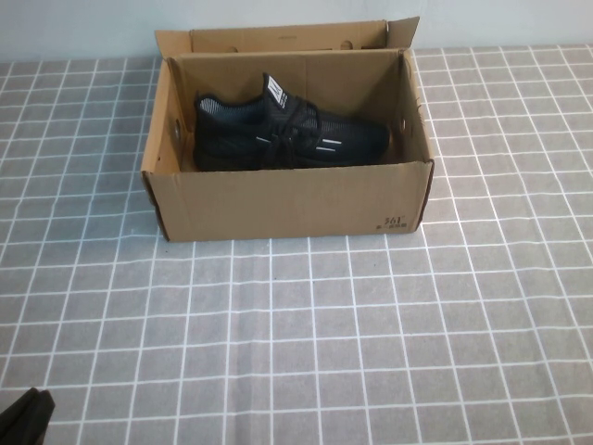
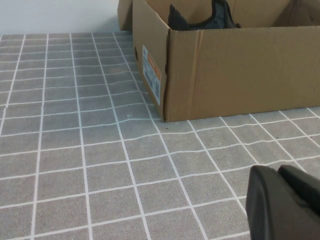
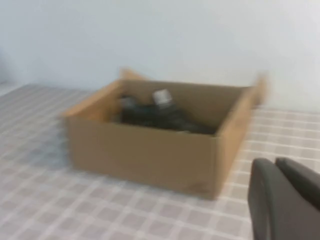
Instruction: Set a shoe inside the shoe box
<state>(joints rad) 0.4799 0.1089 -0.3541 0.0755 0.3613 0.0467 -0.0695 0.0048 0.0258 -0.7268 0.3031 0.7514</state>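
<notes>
The shoe (image 1: pixel 287 134) already lies inside the shoe box (image 1: pixel 287 199), lid folded back. The left gripper (image 2: pixel 285 202) hangs low and the right gripper (image 3: pixel 285 197) high over the tablecloth (image 1: pixel 324 352), well apart from it, each with jaws pressed together. What remains, by judgement, is to keep both arms clear of the cardboard walls so nothing shifts.

Matt cardboard shoe box (image 1: pixel 278 199) holds a knit-cloth shoe (image 1: pixel 287 137).

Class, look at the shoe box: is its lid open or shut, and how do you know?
Open. The shoe box lid flap stands up behind, showing the shoe inside. Left gripper and right gripper are clear of it.
</notes>
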